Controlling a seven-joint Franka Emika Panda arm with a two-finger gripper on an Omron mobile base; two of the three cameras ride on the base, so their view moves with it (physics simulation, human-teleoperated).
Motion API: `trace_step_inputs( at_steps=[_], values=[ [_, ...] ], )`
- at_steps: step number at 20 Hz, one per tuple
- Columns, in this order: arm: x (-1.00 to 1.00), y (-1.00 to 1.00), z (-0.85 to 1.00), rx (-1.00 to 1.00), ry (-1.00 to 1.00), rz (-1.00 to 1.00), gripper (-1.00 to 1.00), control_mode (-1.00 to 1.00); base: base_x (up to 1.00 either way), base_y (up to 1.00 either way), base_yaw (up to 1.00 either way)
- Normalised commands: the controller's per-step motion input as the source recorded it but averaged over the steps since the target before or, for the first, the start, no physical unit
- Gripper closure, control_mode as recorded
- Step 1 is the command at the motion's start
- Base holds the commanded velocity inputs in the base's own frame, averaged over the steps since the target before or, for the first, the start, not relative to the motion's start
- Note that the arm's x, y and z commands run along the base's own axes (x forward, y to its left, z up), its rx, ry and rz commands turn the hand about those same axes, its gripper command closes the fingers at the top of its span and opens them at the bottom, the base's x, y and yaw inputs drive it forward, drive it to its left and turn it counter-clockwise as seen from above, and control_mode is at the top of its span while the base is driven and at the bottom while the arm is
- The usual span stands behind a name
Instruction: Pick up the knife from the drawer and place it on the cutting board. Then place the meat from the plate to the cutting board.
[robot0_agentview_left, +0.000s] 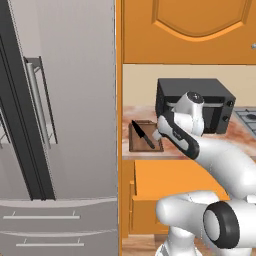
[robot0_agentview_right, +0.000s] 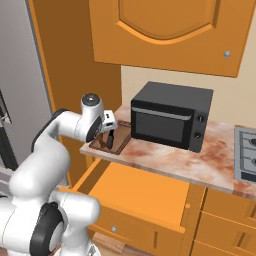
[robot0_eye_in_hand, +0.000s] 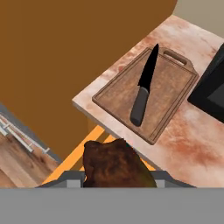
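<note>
Centre of the hand view: the black knife (robot0_eye_in_hand: 143, 89) lies diagonally on the cutting board (robot0_eye_in_hand: 173, 83) at the desk (robot0_eye_in_hand: 192, 144) corner. At bottom centre, the gripper (robot0_eye_in_hand: 117, 175) is clamped on brown meat (robot0_eye_in_hand: 114, 164). The drawer (robot0_agentview_right: 142, 192) stands open below.

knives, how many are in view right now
1. The knife lies flat on the cutting board, on the counter beside the microwave. The open drawer looks empty, though the arm hides part of it.

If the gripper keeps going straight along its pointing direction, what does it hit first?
Most likely the cutting board, around the knife lying on it. The gripper holds the meat, which would land first; depth is unclear.
</note>
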Motion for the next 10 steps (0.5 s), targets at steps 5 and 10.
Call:
trace_step_inputs(
  at_steps=[5, 10],
  values=[
    [0.29, 0.01, -0.01, -0.02, -0.02, -0.03, 1.00, -1.00, 0.00, 0.00, 0.00],
    [0.21, 0.02, -0.01, 0.00, 0.00, -0.01, 1.00, -1.00, 0.00, 0.00, 0.00]
  ],
)
